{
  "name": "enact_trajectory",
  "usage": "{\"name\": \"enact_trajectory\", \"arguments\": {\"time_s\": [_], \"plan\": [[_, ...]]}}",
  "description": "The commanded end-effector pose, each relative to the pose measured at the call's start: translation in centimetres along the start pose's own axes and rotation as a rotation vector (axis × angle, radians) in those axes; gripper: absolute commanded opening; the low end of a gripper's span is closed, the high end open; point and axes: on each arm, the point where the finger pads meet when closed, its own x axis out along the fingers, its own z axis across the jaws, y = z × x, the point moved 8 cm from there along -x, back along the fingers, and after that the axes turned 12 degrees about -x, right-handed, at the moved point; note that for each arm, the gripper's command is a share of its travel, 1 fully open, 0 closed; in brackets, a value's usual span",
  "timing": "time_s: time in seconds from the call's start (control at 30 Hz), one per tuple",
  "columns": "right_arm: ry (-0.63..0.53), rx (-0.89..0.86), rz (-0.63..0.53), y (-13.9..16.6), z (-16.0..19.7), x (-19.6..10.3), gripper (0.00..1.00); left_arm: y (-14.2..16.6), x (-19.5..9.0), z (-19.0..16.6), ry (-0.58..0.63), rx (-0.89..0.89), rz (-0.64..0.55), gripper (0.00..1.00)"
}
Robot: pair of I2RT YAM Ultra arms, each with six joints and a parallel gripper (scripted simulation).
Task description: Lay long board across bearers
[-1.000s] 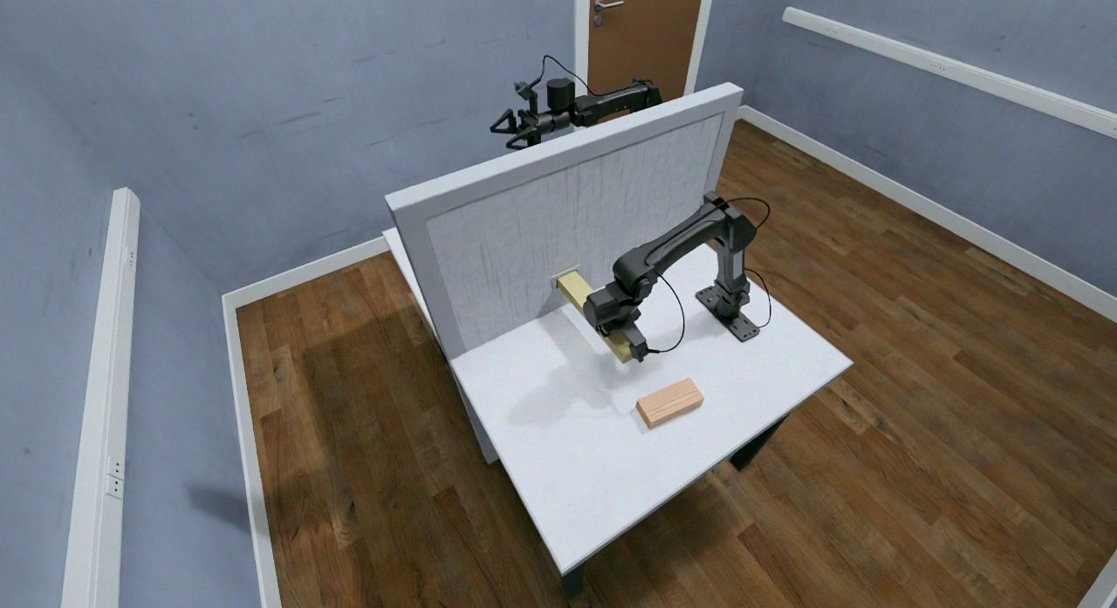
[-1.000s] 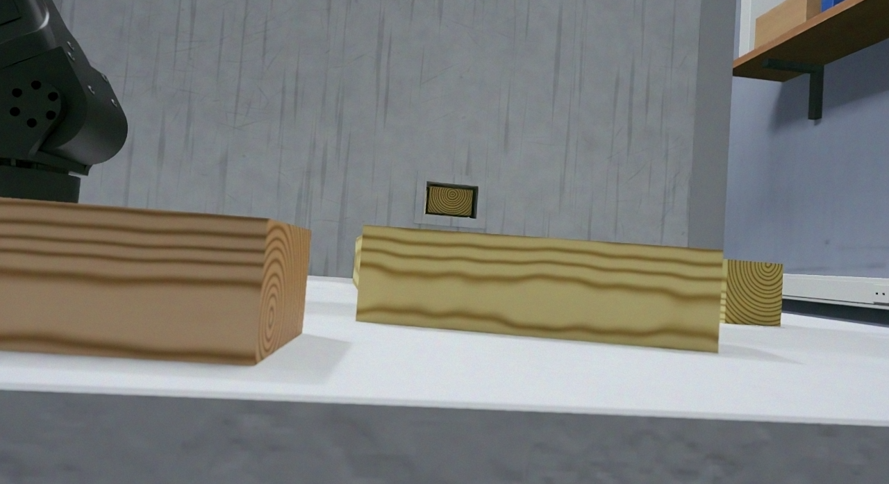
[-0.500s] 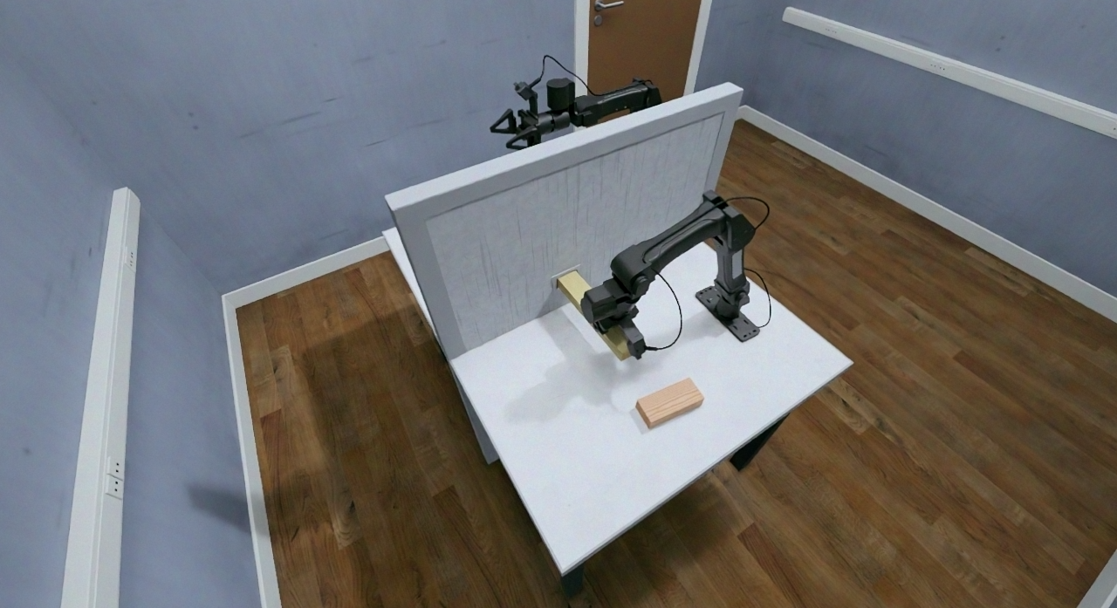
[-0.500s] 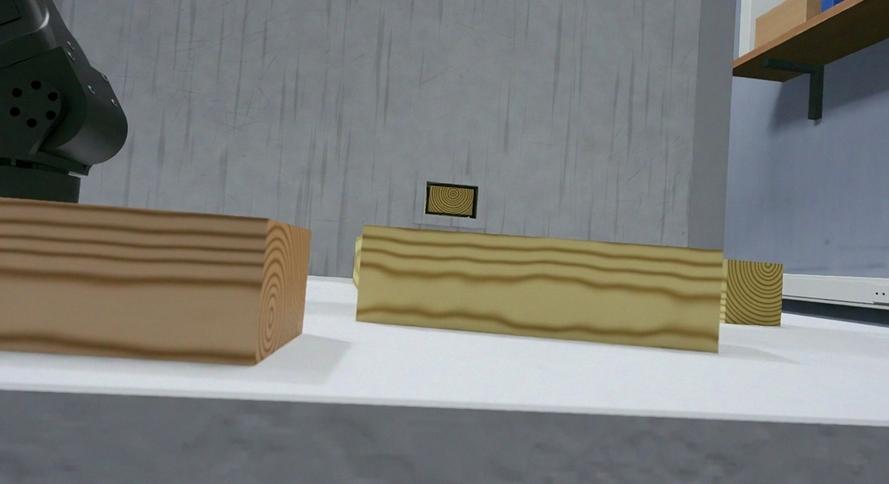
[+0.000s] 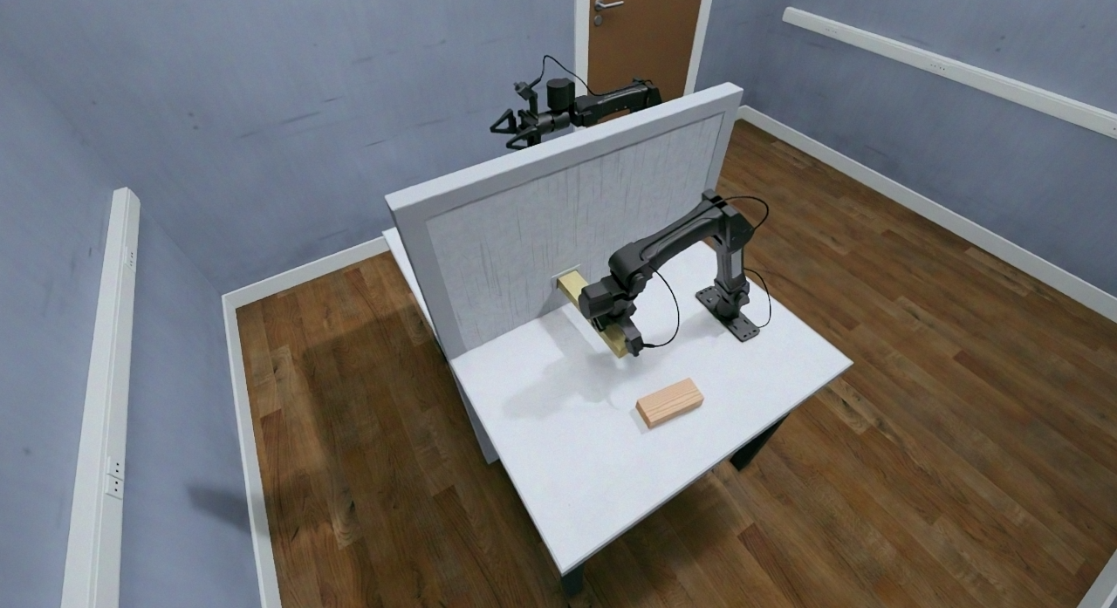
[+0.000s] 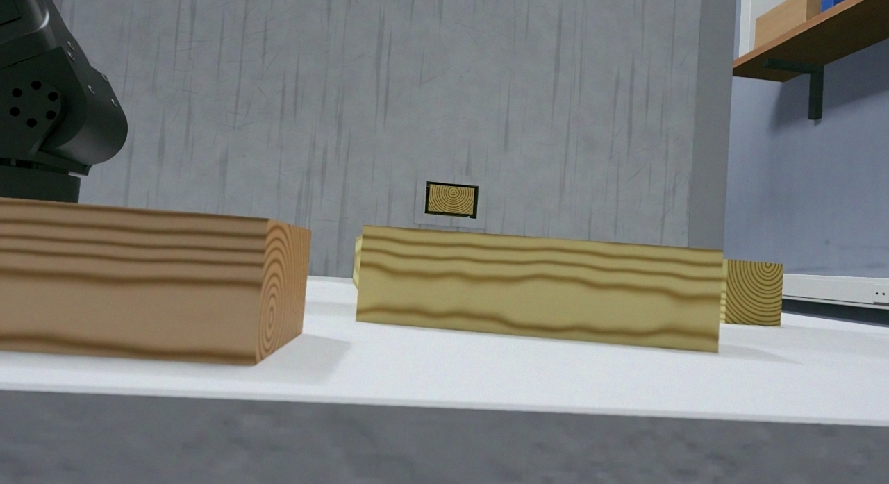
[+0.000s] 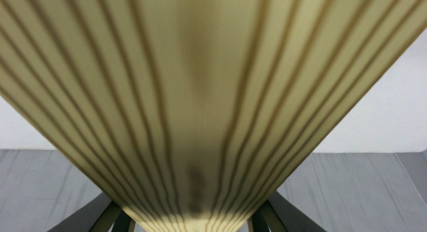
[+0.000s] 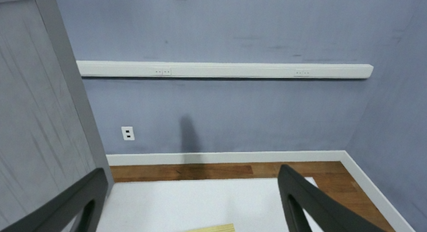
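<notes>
The long yellow board (image 5: 572, 285) (image 6: 451, 198) (image 7: 200, 125) runs into the slot in the grey panel wall (image 5: 499, 245) (image 6: 279, 108). Its end face shows within the slot's dark outline from the far side; how far it projects is unclear. My left gripper (image 5: 615, 333) (image 7: 191, 219) is shut on the board near its near end, above the table. My right gripper (image 5: 502, 137) (image 8: 195, 173) is open and empty, high beyond the wall. In the exterior view, a yellow block (image 6: 540, 288) lies across the front, hiding most of the yellow wood (image 6: 753, 293) behind it, so the two bearers are hard to separate.
A reddish offcut (image 6: 130, 282) lies left of the front yellow block. Another reddish offcut (image 5: 669, 402) lies on the near table (image 5: 546, 495), beyond the board's near end. A yellow piece (image 8: 217, 229) shows at the right wrist view's bottom edge.
</notes>
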Motion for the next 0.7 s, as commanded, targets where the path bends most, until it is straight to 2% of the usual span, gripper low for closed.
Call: {"name": "enact_trajectory", "arguments": {"time_s": [0.0,0.47,0.5,0.53,0.67], "plan": [[-0.016,0.0,-0.001,-0.2,0.4,-0.3,1.0,2.0,-2.3,0.0,0.073,0.033,0.067,0.0],[-0.016,0.0,-0.001,-0.2,0.4,-0.3,1.0,2.6,-2.0,0.3,0.062,0.033,0.063,0.0],[-0.016,0.0,-0.001,-0.2,0.4,-0.3,1.0,2.5,-1.3,0.1,0.051,0.024,0.058,0.0],[-0.016,0.0,-0.001,-0.2,0.4,-0.3,1.0,2.9,-1.9,0.1,0.071,0.033,0.065,0.0],[-0.016,0.0,-0.001,-0.2,0.4,-0.3,1.0,2.7,-0.4,-0.3,0.036,0.019,0.051,0.0]]}}
